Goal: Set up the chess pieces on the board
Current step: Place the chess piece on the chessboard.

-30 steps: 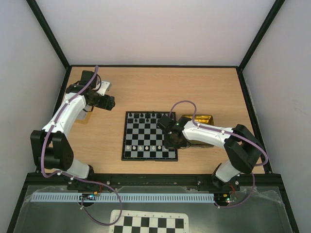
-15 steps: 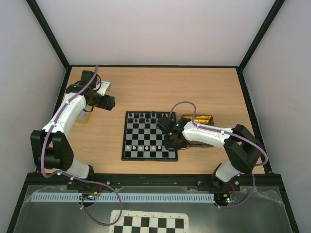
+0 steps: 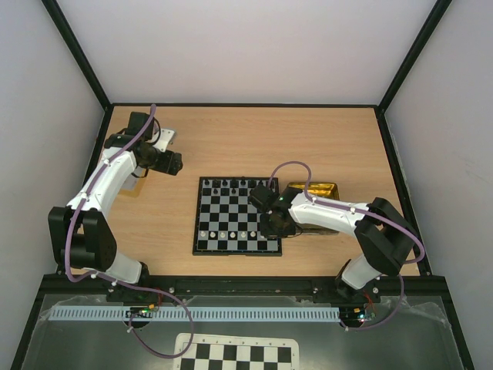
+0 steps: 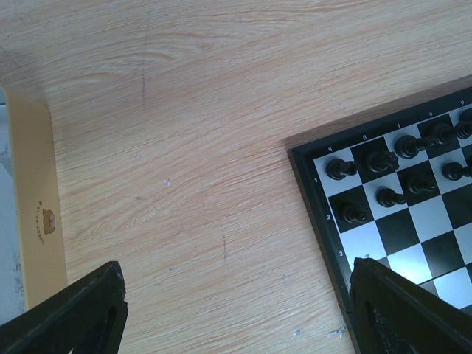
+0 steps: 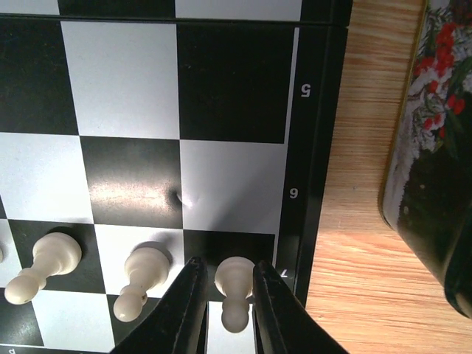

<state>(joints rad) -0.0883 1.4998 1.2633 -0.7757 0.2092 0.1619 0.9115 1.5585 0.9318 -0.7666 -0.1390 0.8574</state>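
The black-framed chessboard point(image 3: 231, 208) lies mid-table. Black chessmen point(image 3: 231, 183) fill its far rows; several cream pawns point(image 3: 223, 233) stand in a near row. My right gripper point(image 3: 271, 225) is low over the board's near right corner. In the right wrist view its fingers point(image 5: 190, 295) straddle a cream pawn point(image 5: 234, 287) standing on the black square by the rim number 7, jaws slightly apart; two more pawns point(image 5: 144, 269) stand to its left. My left gripper point(image 3: 176, 162) is open and empty over bare wood left of the board point(image 4: 317, 192).
A gold tin tray point(image 3: 316, 188) sits just right of the board, partly under my right arm; its rim shows in the right wrist view point(image 5: 428, 184). A yellow flat box point(image 4: 33, 221) lies near the left gripper. A checker sheet point(image 3: 239, 356) lies below the table's front edge.
The right gripper has only opened slightly over the board's near right corner. The left arm has not moved.
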